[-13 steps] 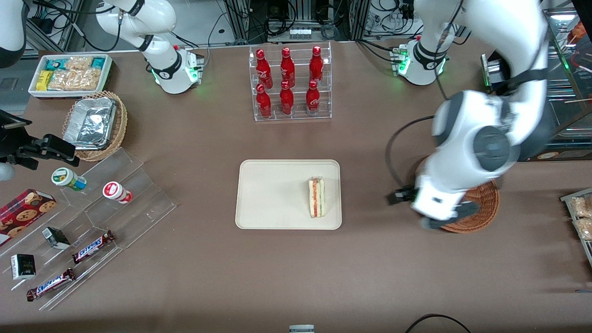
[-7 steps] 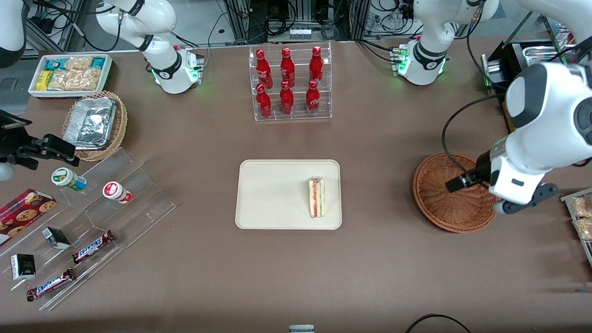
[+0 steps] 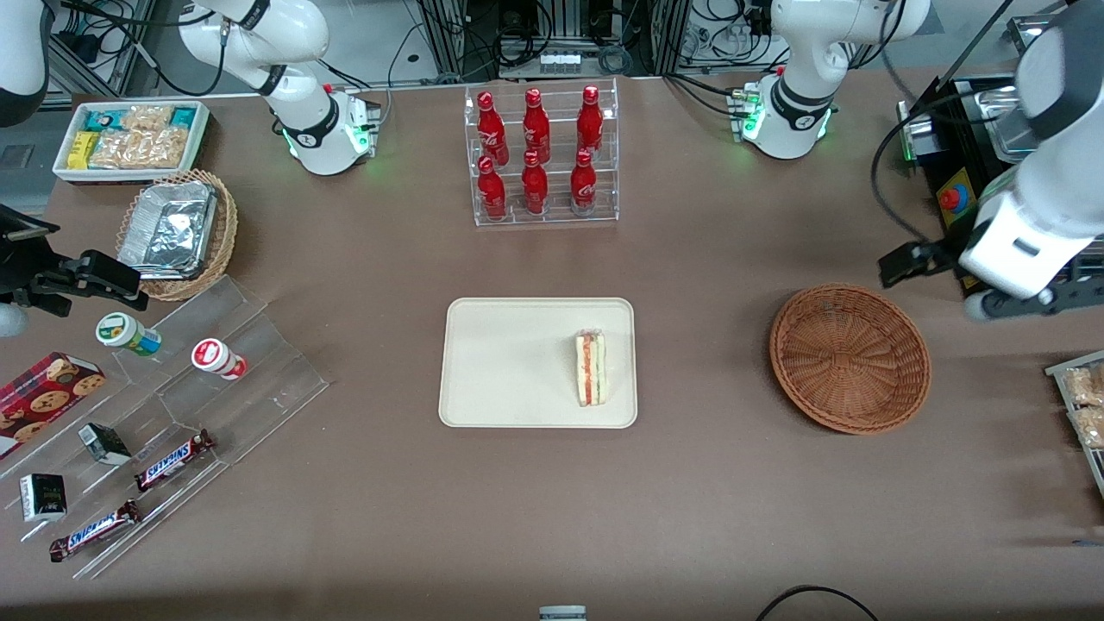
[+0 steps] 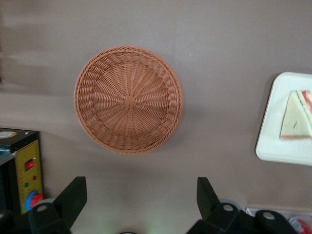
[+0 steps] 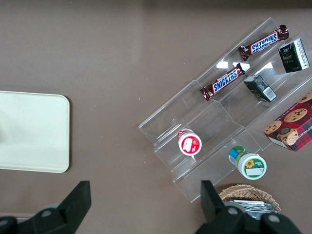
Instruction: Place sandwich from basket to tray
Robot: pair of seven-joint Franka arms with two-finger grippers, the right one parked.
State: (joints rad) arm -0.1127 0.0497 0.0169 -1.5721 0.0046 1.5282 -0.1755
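Observation:
The sandwich (image 3: 591,369) lies on the cream tray (image 3: 509,362), close to the tray's edge that faces the basket; the left wrist view shows the sandwich (image 4: 296,118) and a corner of the tray (image 4: 276,146). The reddish-brown basket (image 3: 849,358) is empty, its woven floor bare in the basket (image 4: 128,99) seen from the wrist. My gripper (image 3: 1031,302) hangs above the table beside the basket, toward the working arm's end and slightly farther from the front camera. The gripper (image 4: 140,195) is open, with nothing between its fingers.
A black box with a red button (image 3: 949,198) stands just beside my arm. Snack packets (image 3: 1082,405) lie at the table edge near the basket. A bottle rack (image 3: 542,155) stands farther back than the tray. Acrylic steps with snacks (image 3: 172,405) sit toward the parked arm's end.
My arm has swung off the basket, rising and moving toward the working arm's end and away from the front camera. The basket is now uncovered. The sandwich has stayed on the tray.

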